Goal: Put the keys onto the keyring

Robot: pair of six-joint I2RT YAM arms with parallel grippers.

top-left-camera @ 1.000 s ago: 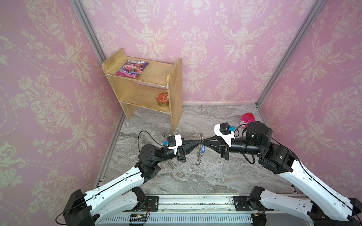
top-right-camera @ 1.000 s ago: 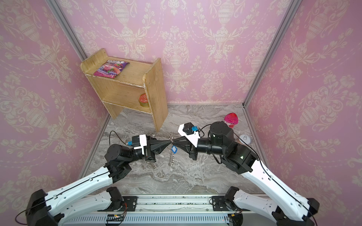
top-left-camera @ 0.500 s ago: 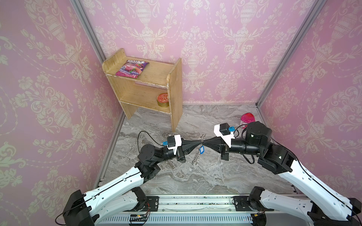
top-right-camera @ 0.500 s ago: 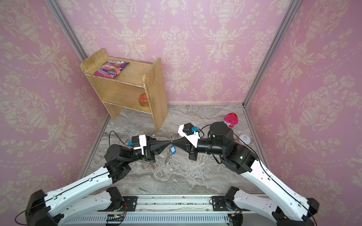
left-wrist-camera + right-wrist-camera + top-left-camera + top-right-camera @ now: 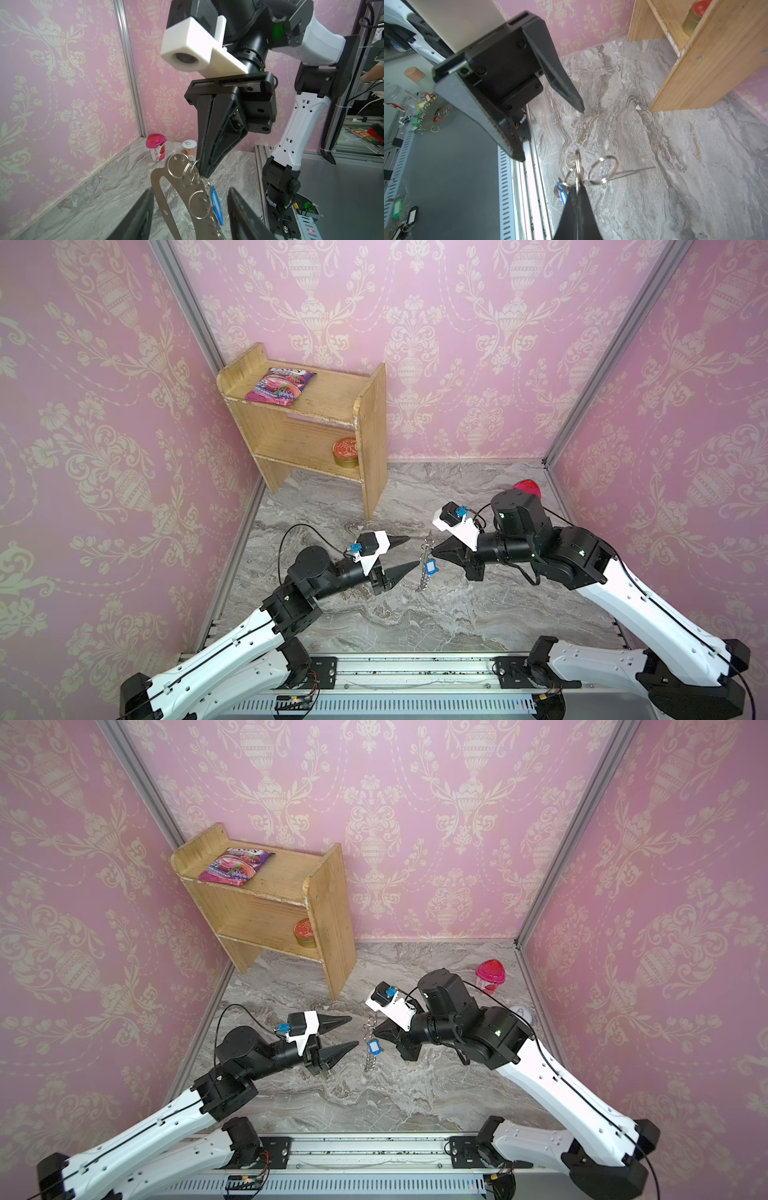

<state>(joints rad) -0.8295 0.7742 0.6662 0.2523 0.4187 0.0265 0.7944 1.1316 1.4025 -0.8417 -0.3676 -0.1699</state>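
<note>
The keyring [image 5: 164,199], a flat grey metal plate with a handle slot and wire rings, hangs above the marble floor. It appears edge-on in both top views [image 5: 424,572] [image 5: 370,1058]. My right gripper [image 5: 434,551] [image 5: 375,1031] [image 5: 578,187] [image 5: 204,172] is shut on one of its top rings [image 5: 602,170]. The keys' blue tag [image 5: 216,204] [image 5: 432,567] [image 5: 375,1047] [image 5: 561,193] dangles at the plate's ringed edge. My left gripper [image 5: 413,551] [image 5: 354,1031] [image 5: 191,216] is open, its fingers [image 5: 141,218] on either side of the plate without touching it.
A wooden shelf [image 5: 316,427] stands at the back left with a snack bag [image 5: 278,387] on top and a round tin [image 5: 347,452] on the lower board. A pink-lidded cup [image 5: 490,975] and a small can [image 5: 189,147] stand by the right wall.
My left gripper has opened and let go of the plate, drawing slightly back to the left. The plate now hangs from the right gripper alone.
</note>
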